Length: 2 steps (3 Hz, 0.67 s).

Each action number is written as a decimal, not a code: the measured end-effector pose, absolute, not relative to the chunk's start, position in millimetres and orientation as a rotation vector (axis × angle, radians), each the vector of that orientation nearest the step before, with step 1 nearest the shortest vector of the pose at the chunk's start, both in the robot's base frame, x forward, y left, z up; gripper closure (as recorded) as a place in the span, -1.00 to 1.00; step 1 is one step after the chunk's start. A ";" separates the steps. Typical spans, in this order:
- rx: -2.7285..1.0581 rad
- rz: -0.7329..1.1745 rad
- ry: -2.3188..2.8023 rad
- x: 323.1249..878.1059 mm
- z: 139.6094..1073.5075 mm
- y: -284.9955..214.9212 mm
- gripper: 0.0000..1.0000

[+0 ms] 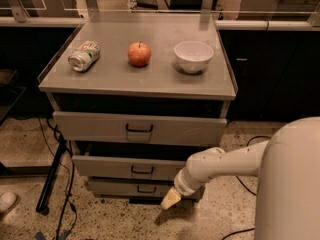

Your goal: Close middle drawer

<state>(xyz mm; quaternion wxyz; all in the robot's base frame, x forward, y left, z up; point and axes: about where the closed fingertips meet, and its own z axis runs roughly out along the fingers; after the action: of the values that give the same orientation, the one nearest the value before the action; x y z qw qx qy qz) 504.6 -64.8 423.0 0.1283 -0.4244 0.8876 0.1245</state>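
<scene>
The middle drawer is a wide, shallow grey drawer with a small dark wire handle at its centre. It sits second of three in the grey cabinet, its front a little forward of the drawer below and behind the top drawer's front. My gripper is at the end of the white arm, low in front of the cabinet, just right of the bottom drawer's handle and below the middle drawer's front. It holds nothing that I can see.
The top drawer stands out furthest. The bottom drawer is the lowest. On the cabinet top lie a tipped can, a red apple and a white bowl. A black stand leg and cables are on the floor at left.
</scene>
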 end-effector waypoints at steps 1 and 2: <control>-1.234 0.362 2.582 504.6 423.0 -64.8 -0.08; -1.234 0.362 2.582 504.6 423.0 -64.8 0.35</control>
<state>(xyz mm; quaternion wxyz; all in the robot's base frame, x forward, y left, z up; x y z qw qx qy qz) 504.6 -64.8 423.0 0.1283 -0.4244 0.8876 0.1245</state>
